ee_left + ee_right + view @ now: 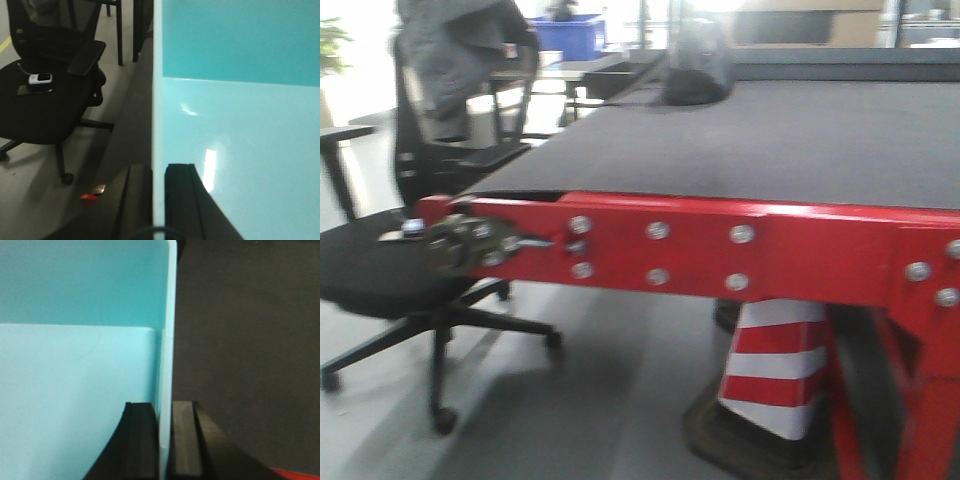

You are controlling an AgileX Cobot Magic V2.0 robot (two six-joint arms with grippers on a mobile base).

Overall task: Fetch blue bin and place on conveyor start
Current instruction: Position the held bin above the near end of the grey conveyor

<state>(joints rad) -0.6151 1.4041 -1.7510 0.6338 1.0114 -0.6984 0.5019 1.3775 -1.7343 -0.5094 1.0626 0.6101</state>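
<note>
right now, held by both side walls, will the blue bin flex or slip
Probably light: the blue bin looks empty inside. Its thin walls, pinched by the left tool and right tool, may flex. Glossy plastic could slip.

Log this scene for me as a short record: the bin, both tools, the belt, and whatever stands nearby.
bin: pale aqua, nothing seen inside
left tool: shut on a bin wall, one finger on each side
right tool: shut on the opposite wall the same way
belt: black, shows beside the bin in both wrist views
frame: red, bolted
bin resting or lifted: cannot tell
nearby: chair, cone
</note>
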